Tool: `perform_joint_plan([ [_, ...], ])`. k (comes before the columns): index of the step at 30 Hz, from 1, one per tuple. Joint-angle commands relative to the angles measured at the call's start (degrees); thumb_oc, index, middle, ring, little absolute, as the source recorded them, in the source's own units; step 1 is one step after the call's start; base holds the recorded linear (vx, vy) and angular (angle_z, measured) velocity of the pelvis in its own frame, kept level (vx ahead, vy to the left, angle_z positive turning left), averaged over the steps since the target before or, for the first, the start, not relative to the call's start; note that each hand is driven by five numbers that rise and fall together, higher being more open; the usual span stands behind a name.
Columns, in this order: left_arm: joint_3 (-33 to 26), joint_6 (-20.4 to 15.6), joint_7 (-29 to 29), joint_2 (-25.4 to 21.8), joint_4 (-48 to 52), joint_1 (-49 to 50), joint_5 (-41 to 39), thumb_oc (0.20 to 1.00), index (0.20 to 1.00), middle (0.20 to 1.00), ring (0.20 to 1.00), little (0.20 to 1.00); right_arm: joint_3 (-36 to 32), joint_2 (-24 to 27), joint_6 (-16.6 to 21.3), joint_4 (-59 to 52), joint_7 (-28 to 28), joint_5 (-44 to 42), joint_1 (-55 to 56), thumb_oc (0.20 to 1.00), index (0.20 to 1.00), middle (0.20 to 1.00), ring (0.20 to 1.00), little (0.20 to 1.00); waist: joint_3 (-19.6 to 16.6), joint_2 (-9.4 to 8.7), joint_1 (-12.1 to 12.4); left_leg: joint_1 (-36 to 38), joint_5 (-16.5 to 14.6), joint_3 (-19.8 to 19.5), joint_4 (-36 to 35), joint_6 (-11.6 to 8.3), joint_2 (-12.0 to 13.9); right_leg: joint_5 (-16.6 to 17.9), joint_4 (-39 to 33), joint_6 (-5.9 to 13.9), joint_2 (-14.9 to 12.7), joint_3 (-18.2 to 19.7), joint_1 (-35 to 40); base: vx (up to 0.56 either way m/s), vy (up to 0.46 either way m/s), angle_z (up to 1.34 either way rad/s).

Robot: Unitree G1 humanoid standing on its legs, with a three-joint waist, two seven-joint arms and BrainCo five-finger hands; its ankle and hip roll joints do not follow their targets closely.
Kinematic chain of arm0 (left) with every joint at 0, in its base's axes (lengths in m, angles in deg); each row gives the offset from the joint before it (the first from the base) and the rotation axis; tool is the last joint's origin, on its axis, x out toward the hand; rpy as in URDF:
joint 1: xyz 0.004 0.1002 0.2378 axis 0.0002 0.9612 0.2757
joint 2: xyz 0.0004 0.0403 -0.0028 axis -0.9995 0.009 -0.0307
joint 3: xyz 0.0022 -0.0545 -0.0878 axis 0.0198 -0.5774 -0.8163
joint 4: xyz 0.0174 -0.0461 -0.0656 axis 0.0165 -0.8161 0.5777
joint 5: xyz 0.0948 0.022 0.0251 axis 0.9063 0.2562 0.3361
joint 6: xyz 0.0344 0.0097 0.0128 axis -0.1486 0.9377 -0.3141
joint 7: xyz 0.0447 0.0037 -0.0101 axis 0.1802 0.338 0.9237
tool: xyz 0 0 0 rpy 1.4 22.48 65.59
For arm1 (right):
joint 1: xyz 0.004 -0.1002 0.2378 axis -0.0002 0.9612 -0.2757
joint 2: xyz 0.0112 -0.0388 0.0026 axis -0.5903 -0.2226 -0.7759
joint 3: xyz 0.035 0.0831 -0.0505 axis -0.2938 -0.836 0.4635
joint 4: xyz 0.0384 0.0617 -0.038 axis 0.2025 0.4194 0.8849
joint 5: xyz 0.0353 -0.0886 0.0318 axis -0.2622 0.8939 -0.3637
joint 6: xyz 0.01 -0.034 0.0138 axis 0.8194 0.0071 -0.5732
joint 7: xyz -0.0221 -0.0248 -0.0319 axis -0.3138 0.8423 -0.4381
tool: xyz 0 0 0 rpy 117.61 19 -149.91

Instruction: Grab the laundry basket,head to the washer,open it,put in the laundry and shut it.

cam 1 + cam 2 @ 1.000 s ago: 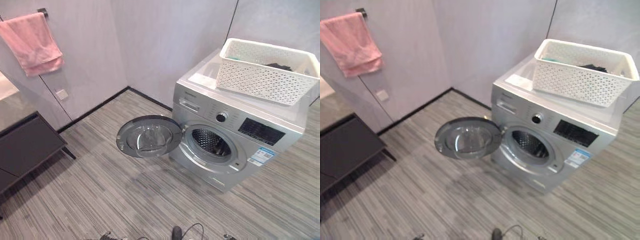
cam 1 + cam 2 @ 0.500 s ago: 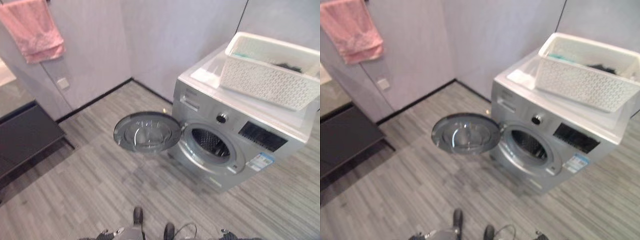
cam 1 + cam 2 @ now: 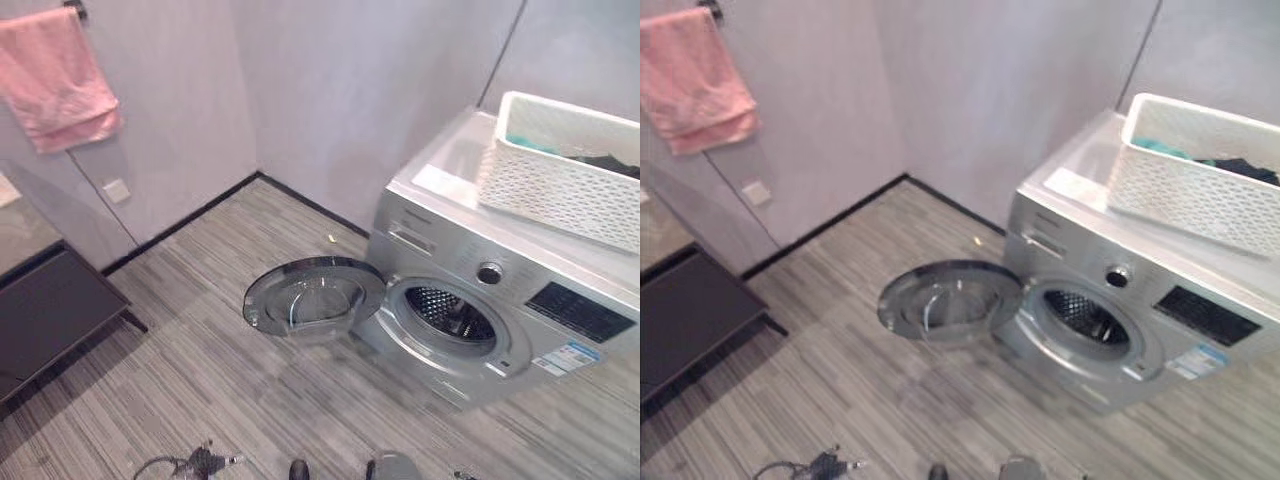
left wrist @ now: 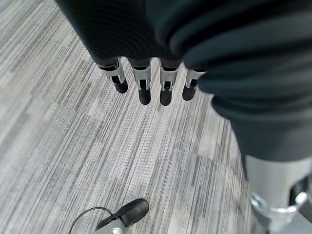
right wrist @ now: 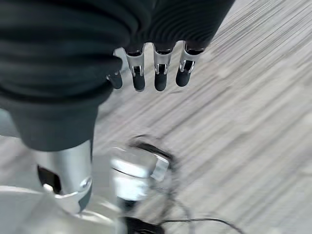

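The white perforated plastic laundry basket (image 3: 560,180) sits on the right part of the silver front-loading washer's (image 3: 500,300) top, clothes inside, parked within reach of the drum. The round glass door (image 3: 315,297) hangs wide open, clearing the way for loading. Left hand (image 4: 146,78) and right hand (image 5: 156,68) hang relaxed over the striped floor, holding nothing.

Room corner: pale grey walls (image 3: 330,90) meeting behind, black skirting (image 3: 180,225) along the base. Floor (image 3: 180,370) is grey striped plank-pattern. Pink towel (image 3: 55,75) hangs from a dark wall hook, upper left. White wall socket (image 3: 117,189) below it. Dark low cabinet (image 3: 50,315) against the left wall, pale top surface above it. Even, soft lighting.
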Motion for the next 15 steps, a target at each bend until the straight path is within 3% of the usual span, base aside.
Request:
perform_joint_plan([
  [1,-1.37,-0.55,-0.08,0.55,-0.27,0.61,2.18,1.000,1.000,1.000,1.000,1.000,-3.04,2.21,-1.05,1.77,-0.20,-0.05,-2.16,1.000,1.000,1.000,1.000,1.000,1.95,-1.15,0.34,-0.76,-8.96,-3.47,7.47,-0.53,0.64,13.07,-15.20,2.68,-2.14,1.40,4.51,0.26,-0.198,-0.05],
  [4,-1.57,-0.47,-0.25,0.43,-0.96,1.05,2.57,1.000,1.000,1.000,1.000,1.000,-3.07,2.18,-1.13,1.81,-0.04,0.43,-2.04,1.000,1.000,1.000,1.000,1.000,1.88,-1.69,0.36,0.97,-9.55,-3.76,7.29,-1.14,0.90,14.74,-16.37,3.33,-2.14,-0.23,4.27,0.18,-0.159,0.04],
  [6,-1.90,-0.51,-0.27,0.00,-1.85,1.79,3.21,1.000,1.000,1.000,1.000,1.000,-3.12,1.77,-0.99,1.85,0.44,0.24,-0.62,1.000,1.000,1.000,1.000,1.000,0.82,-3.39,-0.07,3.71,-10.45,-4.96,5.94,-2.24,1.45,13.99,-14.32,3.36,-0.71,1.74,5.59,0.28,-0.250,0.28],
  [8,-1.90,-0.51,-0.27,0.00,-1.84,1.81,3.21,1.000,1.000,1.000,1.000,1.000,-3.12,1.77,-0.99,1.85,0.44,0.24,-0.61,1.000,1.000,1.000,1.000,1.000,0.90,-3.36,-0.07,3.87,-10.44,-4.98,5.85,-2.26,1.50,13.91,-14.25,3.34,-0.66,1.71,5.68,0.16,-0.194,0.46],
  [9,-2.86,-0.35,-0.17,0.15,-2.58,2.40,2.27,1.000,1.000,1.000,1.000,1.000,-2.43,1.54,-0.87,2.03,0.83,0.28,-0.02,1.000,1.000,1.000,1.000,1.000,-0.41,-3.50,0.09,6.40,-10.41,-6.02,4.07,-3.94,4.79,11.64,-10.99,2.40,1.95,1.02,5.83,0.28,-0.406,0.39],
  [12,-3.31,-0.38,-0.03,0.50,-2.70,2.75,1.70,1.000,1.000,1.000,1.000,1.000,-1.81,1.38,-0.55,1.96,0.83,0.29,0.04,1.000,1.000,1.000,1.000,1.000,-1.11,-3.29,0.10,7.27,-9.93,-6.47,3.39,-5.04,6.96,10.11,-10.40,1.46,3.22,-1.30,6.82,0.18,-0.309,0.28],
  [13,-3.46,-0.54,-0.07,0.81,-2.53,3.09,1.03,1.000,1.000,1.000,1.000,1.000,-1.20,1.22,-0.27,1.85,0.74,0.19,0.08,1.000,1.000,1.000,1.000,1.000,-1.72,-3.26,0.12,7.13,-8.71,-6.48,3.78,-6.63,9.45,8.25,-10.47,-0.03,5.23,-2.76,7.83,0.19,-0.446,0.11],
  [15,-3.05,-0.74,-0.03,1.24,-1.66,3.09,0.60,1.000,1.000,1.000,1.000,1.000,0.47,1.03,0.05,1.45,0.53,0.25,-0.87,1.000,1.000,1.000,1.000,1.000,-1.87,-3.41,0.69,4.91,-4.90,-6.77,9.13,-8.36,11.59,7.26,-11.92,-1.79,7.89,-3.51,9.42,0.12,-0.404,0.14],
])
